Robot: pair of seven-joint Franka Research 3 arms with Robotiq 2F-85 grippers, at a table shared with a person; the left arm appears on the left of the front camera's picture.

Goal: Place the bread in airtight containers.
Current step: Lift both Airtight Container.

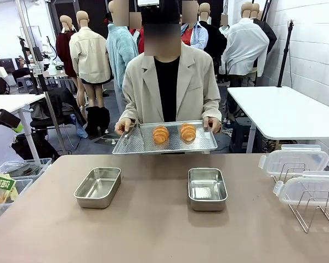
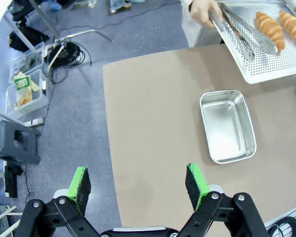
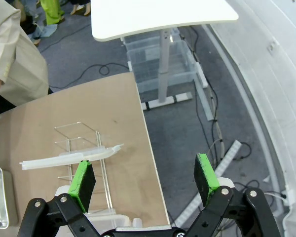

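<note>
The left tool (image 2: pixel 138 180) is hanging with its green pads spread wide and nothing between them, looking down at the near corner of the surface (image 1: pixel 153 230). The right tool (image 3: pixel 145 177) is gaping just as wide and is equally empty, hovering over the far right end, above the wire rack (image 3: pixel 84 136) where the clear lids (image 1: pixel 293 161) are resting.

Out from there, two steel tins (image 1: pixel 97 187) are sitting open and empty on the surface, well apart from each other. Beyond the far edge a person is holding a perforated tray (image 1: pixel 126 147) level in both hands (image 1: pixel 122 126). The two rolls (image 1: pixel 160 134) are lying on it side by side, close together but apart, and a pair of tongs (image 2: pixel 237 32) is lying along one end of the tray.

By my reckoning the job is only starting: no roll is in a tin yet. The next move is calling for a roll to come off the tray and down into a tin. Each roll is lying flat, its long axis running from the person toward the robot, roughly in line with the long sides of the tins, so little turning seems needed.
</note>
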